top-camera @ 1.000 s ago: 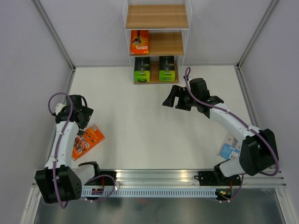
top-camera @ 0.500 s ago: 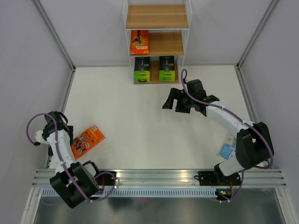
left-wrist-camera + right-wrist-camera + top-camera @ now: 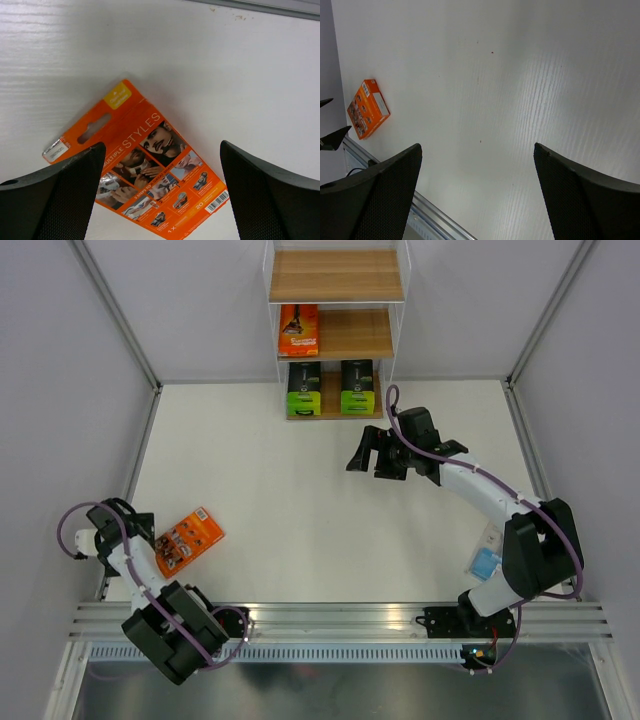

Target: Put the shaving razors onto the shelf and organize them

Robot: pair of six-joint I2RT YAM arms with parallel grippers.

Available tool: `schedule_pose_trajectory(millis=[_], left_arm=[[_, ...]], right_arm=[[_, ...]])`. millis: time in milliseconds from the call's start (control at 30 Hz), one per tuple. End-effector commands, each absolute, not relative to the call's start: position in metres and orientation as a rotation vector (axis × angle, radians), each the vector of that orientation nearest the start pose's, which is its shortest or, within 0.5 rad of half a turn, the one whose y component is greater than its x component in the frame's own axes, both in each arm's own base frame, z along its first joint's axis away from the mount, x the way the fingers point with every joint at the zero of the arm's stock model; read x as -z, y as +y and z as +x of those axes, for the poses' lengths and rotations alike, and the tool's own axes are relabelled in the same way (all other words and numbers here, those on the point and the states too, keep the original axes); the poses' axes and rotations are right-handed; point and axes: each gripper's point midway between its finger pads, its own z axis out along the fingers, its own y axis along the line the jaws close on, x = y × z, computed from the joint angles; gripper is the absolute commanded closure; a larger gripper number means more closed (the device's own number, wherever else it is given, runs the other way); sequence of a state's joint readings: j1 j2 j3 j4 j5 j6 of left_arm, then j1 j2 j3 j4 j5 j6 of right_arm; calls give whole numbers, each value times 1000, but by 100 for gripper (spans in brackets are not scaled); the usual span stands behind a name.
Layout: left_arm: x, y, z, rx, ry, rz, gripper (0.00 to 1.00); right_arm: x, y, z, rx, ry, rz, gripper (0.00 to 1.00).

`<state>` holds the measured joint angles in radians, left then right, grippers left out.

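Worktop point(image 3: 300, 510): white, matt, flat; wrist views show a faint ribbed sheen and a few small dark specks. Enclosed on three sides by pale grey wall panels point(image 3: 60, 390) set in thin metal corner posts. Aluminium rail point(image 3: 400, 618) runs along the near edge and carries both arm bases.

Shelf point(image 3: 336, 275): stands at the far wall, centre, on the worktop. Wood boards, thin white frame.
- Mid board: shelved orange pack point(image 3: 298, 330), upright, at the left end.
- Bottom board: green-black pack point(image 3: 304, 388) and second green-black pack point(image 3: 357, 387), upright, side by side with a small gap.

Off the shelf:
- Loose orange pack point(image 3: 188, 540), flat on the worktop at near left, skewed to the edges, printed photo side up.
- Blue pack point(image 3: 487, 562), flat at near right, just beside the right arm base and partly hidden by the arm.

Left end effector point(image 3: 160, 147): fingers spread wide, nothing pinched; loose orange pack lies in view between them. Contact: cannot tell.

Right end effector point(image 3: 477, 147): fingers spread wide, nothing pinched; over bare worktop, approx. centre-right, near the shelf front.
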<state>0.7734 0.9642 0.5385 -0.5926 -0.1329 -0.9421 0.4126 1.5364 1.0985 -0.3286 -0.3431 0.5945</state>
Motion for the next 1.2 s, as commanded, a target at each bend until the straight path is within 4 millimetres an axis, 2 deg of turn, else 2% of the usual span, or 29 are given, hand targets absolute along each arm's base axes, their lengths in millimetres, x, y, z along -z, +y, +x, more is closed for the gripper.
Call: schedule_pose_trajectory(millis=[0,233,367,567,600,733,867,900,933,967,1000,1033,1067,1133,1167], left_arm=[[-66,172,185,-135,1675,-1854,0],[-45,175,169,-244,1722,-1932,1],[-26,166,182,-136,1787,-1923,4],[-10,150,199,26,1900,-1841,22],[-11,147,207,62,1909,-1803,28],[-13,135,226,102,1978,-1657,41],[-9,111,255,163,2122,-1491,44],[3,96,259,168,2212,-1448,45],[-3,95,270,143,2242,-1408,46],[-3,82,277,134,2304,-1335,46],[2,76,280,137,2342,-1315,46],[-2,71,290,155,2348,-1287,46],[-2,57,295,177,2378,-1246,47],[-3,42,305,207,2404,-1208,48],[-3,26,308,229,2433,-1164,48]], right_arm=[[-155,239,342,-879,2431,12,2],[-156,239,346,-870,2434,24,2],[-156,240,348,-870,2436,26,2],[-146,241,350,-857,2473,27,2],[-147,242,351,-861,2470,29,2],[-145,242,356,-843,2473,42,2],[-145,240,360,-824,2459,55,2],[-144,239,359,-817,2468,54,2],[-142,238,359,-810,2476,53,2],[-139,235,358,-791,2485,53,2],[-137,233,358,-778,2492,59,2],[-136,230,358,-765,2494,66,2],[-135,229,358,-758,2496,71,2],[-133,222,357,-749,2495,112,2],[-135,221,358,-753,2485,124,2]])
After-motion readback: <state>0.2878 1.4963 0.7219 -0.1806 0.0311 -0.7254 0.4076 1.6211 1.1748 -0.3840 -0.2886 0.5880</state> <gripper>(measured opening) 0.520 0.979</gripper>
